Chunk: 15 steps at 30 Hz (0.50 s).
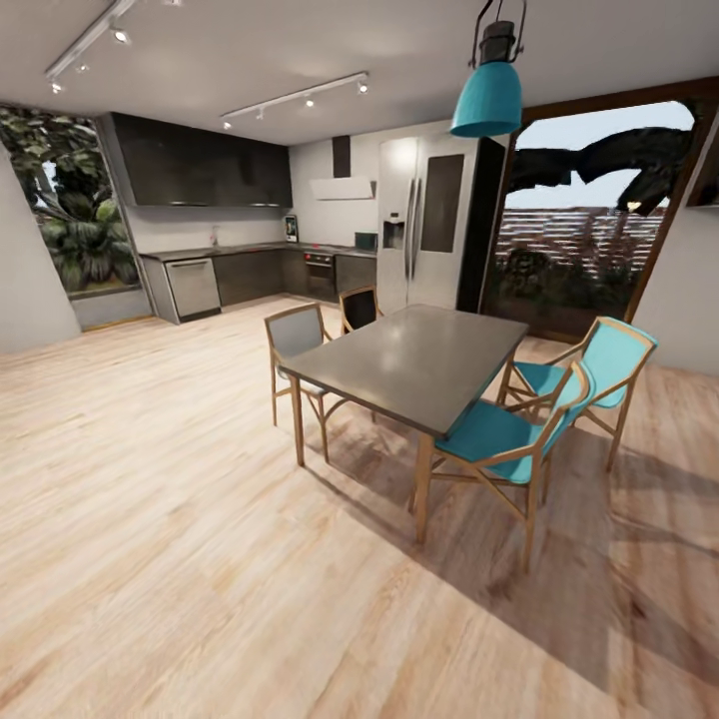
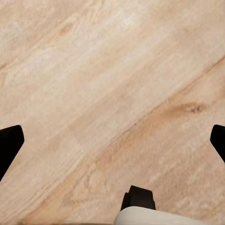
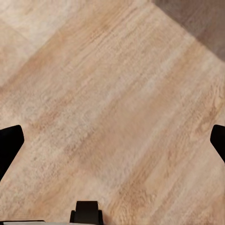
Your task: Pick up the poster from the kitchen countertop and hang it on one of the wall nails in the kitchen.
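**Head view: kitchen far across the wooden floor, both claws spread over bare boards**

Head view looks over a wide light wooden floor (image 1: 150,519) toward a kitchen at the far wall. The kitchen countertop (image 1: 225,250) runs grey above dark cabinets, with a steel dishwasher front (image 1: 193,287) at its near end and an oven (image 1: 320,272) further along. A small upright colourful rectangle, likely the poster (image 1: 291,229), stands on the countertop against the wall near the corner; it is too small to read. A tall steel fridge (image 1: 424,225) stands just right of the counter run, and a teal pendant lamp (image 1: 487,98) hangs in front of it. Nearer the camera stands a grey dining table (image 1: 419,361) with teal chairs (image 1: 519,424) on its right side and a grey-backed chair (image 1: 296,340) on its left.

In the left wrist view, the left gripper (image 2: 112,140) has its dark fingertips (image 2: 9,143) far apart at the picture's edges, nothing between them, floor planks beyond. In the right wrist view, the right gripper (image 3: 112,140) is likewise spread wide and empty over the floor, with a darker shadowed patch (image 3: 197,23) at one corner.
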Motion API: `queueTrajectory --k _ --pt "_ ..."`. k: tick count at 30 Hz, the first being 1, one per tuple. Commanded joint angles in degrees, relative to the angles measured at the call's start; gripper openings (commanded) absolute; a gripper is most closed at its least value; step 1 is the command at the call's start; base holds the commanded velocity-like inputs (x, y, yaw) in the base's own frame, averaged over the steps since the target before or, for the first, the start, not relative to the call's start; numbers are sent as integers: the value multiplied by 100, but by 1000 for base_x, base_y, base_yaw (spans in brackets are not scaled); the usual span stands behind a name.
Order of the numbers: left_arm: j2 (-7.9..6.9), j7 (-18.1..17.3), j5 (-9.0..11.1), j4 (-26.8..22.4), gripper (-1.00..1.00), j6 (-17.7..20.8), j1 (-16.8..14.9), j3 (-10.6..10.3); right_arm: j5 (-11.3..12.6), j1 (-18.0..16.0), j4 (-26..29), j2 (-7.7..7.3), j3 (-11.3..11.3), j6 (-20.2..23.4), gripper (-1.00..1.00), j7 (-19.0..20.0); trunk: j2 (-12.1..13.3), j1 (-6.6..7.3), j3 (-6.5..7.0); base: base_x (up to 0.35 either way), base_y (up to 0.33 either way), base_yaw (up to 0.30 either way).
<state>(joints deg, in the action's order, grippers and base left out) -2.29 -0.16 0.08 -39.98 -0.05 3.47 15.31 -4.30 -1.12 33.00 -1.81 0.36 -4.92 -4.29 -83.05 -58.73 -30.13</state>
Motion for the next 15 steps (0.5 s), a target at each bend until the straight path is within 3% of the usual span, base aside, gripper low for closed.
queueTrajectory --k 1,8,10,12,13,15 --pt "1 -2 1 -7 100 1 0 2 -45 -2 -3 1 5 -10 100 -39 -3 0 -7 15 30 283" --pt "2 -2 0 -4 100 3 -1 2 -45 -2 -11 1 16 0 100 -74 -3 0 -24 30 32 279" --pt "2 -2 0 -4 100 4 0 5 -45 -2 -29 -3 116 4 100 -64 -3 0 -27 148 163 163" --pt "1 1 0 -3 100 4 -1 6 -45 -2 -119 -13 311 7 100 -59 -3 0 -29 176 198 83" --pt "1 -1 1 -2 100 5 -1 7 -45 -9 -319 -36 609 8 100 -58 -3 0 -29 195 221 30" --pt "1 0 1 -1 100 5 1 7 -45 -14 -397 -46 748 3 100 -61 -3 0 -29 199 226 20"
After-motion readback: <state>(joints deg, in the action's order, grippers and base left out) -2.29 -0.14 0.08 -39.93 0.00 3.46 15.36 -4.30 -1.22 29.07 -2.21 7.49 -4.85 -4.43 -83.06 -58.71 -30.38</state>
